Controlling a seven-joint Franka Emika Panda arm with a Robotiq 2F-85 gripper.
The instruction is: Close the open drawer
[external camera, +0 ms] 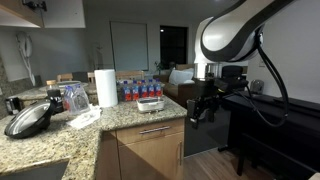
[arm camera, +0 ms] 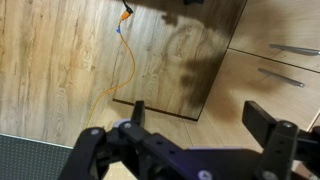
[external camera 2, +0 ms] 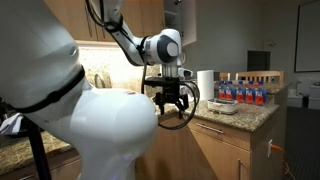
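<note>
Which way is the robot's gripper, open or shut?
Open. In the wrist view the gripper has its two fingers wide apart, with nothing held between them.

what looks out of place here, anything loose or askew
An orange cable trails loose over the wood floor in the wrist view; it looks stray and could snag. Nothing else stands out.

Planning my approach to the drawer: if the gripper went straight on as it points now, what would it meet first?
Probably the wood floor: the gripper points down, jaws open, nothing between. The drawer fronts sit off to the side.
</note>
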